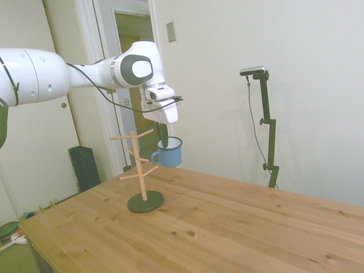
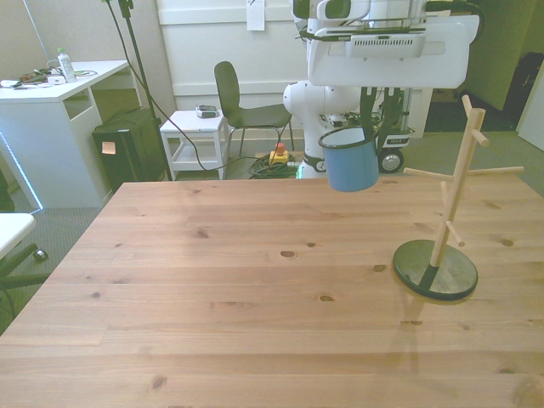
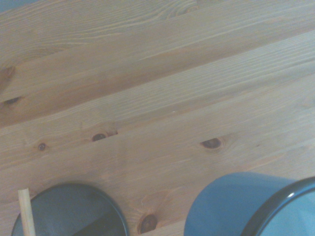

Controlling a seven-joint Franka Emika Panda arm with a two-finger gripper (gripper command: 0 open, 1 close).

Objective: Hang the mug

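Mug (image 1: 169,153) hangs in the air above the wooden table (image 1: 239,222), pinched at its rim by the gripper (image 1: 164,136), just beside the pegs of the wooden mug tree (image 1: 140,170). Only the side view shows its handle, pointing toward the tree; the front view hides it behind the mug's body. The wrist view cuts off most of the mug and shows only part of the tree's dark round base (image 3: 69,211).
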